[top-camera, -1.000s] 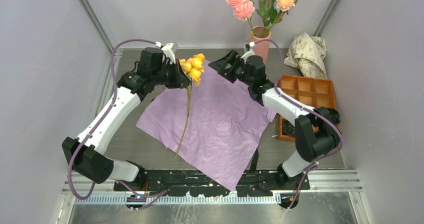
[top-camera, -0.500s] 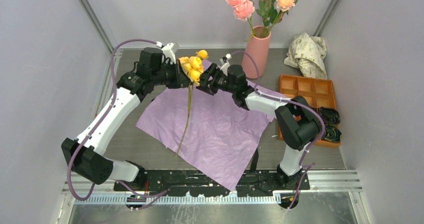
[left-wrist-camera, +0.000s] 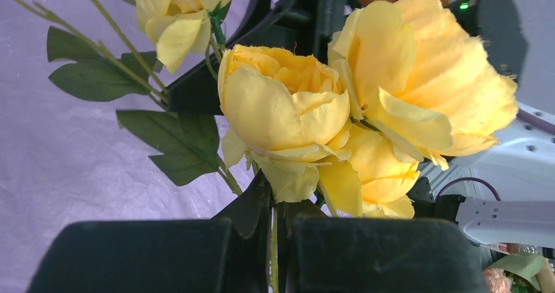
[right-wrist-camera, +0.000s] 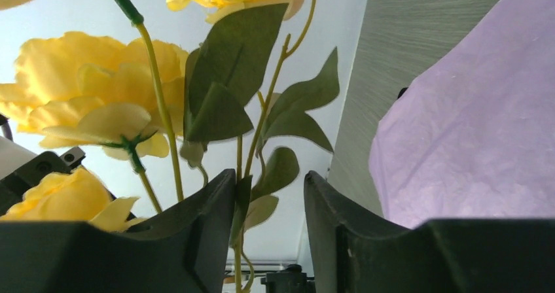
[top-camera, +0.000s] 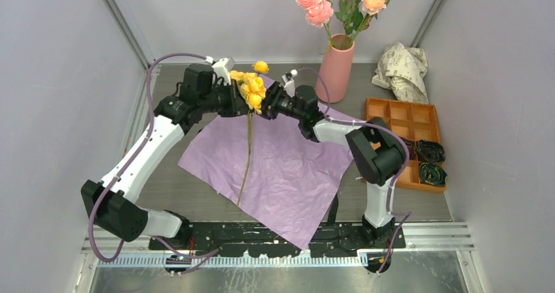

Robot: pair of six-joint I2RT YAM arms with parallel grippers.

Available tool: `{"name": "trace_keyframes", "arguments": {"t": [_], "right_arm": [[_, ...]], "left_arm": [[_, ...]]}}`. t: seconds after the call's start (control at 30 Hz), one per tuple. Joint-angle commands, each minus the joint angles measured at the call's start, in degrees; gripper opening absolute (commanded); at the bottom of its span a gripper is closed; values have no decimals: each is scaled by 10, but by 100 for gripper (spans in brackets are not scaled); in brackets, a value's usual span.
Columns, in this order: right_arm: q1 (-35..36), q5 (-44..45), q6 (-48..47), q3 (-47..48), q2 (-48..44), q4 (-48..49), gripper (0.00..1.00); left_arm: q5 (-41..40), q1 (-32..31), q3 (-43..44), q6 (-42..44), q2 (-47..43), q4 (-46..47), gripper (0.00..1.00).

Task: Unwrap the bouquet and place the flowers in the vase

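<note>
My left end effector [left-wrist-camera: 273, 241] is clamped on the yellow flowers [left-wrist-camera: 288, 103] just under their blooms, upper centre of the top view. My right end effector [right-wrist-camera: 268, 201] has its jaws apart around them.

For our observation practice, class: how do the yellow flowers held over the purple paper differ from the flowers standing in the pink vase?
The yellow flowers are clamped in the left gripper, stem hanging above the purple paper; the vase flowers stand in the vase. The yellow flowers are one colour; the vase flowers mix pink and peach. Both have green leafy stems.
</note>
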Motion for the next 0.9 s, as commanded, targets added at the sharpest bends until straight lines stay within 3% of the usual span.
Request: {"name": "trace_keyframes", "arguments": {"t": [0.0,0.17,0.6,0.87], "right_arm": [[14,-39,113,33,49,149,45],[22,-46,172,48,94,220,37],[25,-59,159,49,78,204,2],[25,-58,94,40,28,134,1]], "left_arm": [[25,3,2,-2,-22,48,0],[27,2,0,-3,-21,52,0],[21,3,-15,-5,-29,53,0],[1,2,-15,6,-48,32,8]]}}
